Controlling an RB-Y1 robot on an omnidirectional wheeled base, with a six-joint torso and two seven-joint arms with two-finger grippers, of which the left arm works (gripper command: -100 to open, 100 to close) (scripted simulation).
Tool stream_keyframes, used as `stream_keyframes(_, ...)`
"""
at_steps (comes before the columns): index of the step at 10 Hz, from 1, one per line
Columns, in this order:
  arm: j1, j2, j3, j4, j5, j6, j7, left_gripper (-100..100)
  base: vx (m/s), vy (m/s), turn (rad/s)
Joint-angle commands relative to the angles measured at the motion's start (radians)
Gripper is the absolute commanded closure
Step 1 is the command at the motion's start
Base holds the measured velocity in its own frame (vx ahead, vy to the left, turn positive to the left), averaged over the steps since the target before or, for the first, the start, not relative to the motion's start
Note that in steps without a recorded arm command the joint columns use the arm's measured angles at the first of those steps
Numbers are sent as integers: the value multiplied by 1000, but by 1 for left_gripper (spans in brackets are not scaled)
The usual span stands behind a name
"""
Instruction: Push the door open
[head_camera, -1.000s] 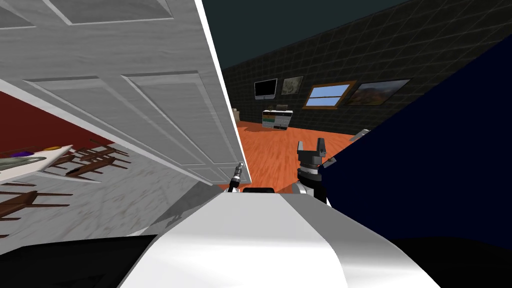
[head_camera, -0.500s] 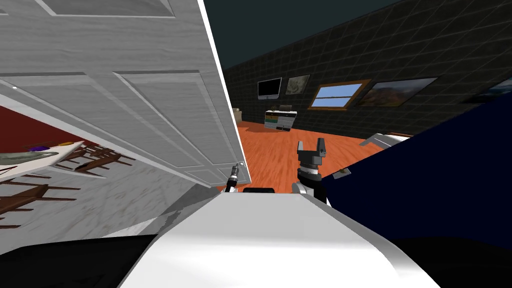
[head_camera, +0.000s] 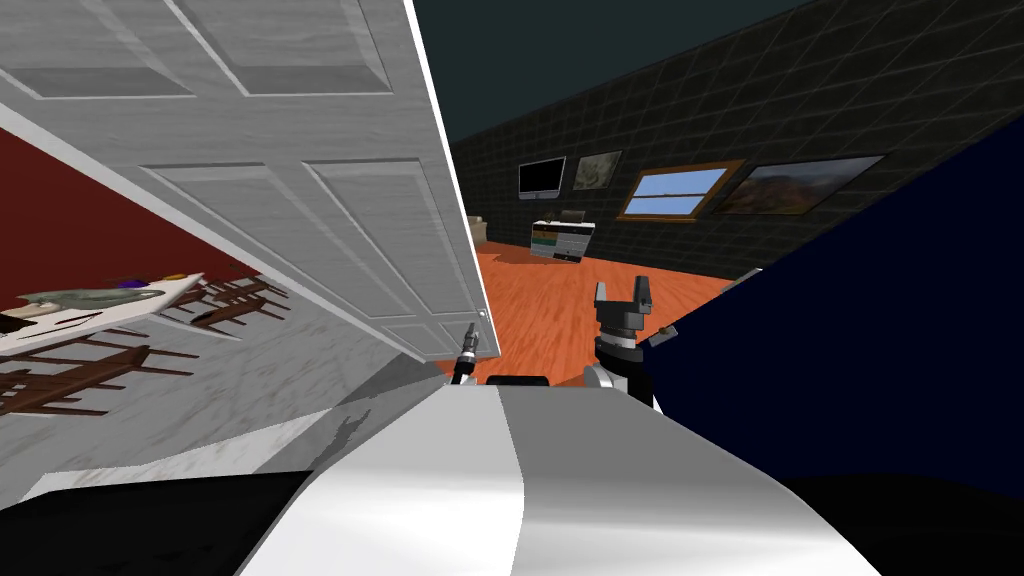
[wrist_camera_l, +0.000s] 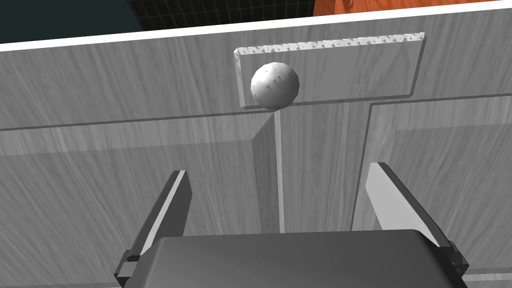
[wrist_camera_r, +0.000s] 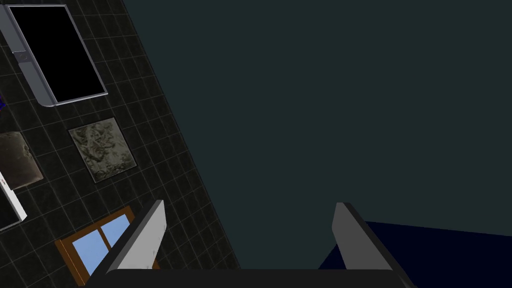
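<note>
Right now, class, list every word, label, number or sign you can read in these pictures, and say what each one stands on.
No text can be read anywhere in these pictures.
The door and its round knob: plain grey, no lettering.
The wall screen: black, no text.
The framed picture: no lettering to make out.
The cabinet at the far wall: too small to tell whether it bears labels.

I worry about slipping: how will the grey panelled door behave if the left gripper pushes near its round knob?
The door, a panelled slab, is probably stiff and will swing. The knob looks round and smooth; the open left gripper might slide off it.
</note>
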Motion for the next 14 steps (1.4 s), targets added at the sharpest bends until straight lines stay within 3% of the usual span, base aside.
stream_keyframes(1,7,-11,1,-8,4,3,1,-100,-255,-104,47)
stream_keyframes(3,5,-4,3,0,4,-5,0,-100,-17,-21,-8)
stream_keyframes(10,1,-9,14,18,8,-28,-7,-100,208,14,-23)
stream_keyframes(11,1,-9,14,18,8,-28,-7,100,-23,-6,4)
stream_keyframes(14,1,-9,14,18,8,-28,-7,100,-30,-3,-4)
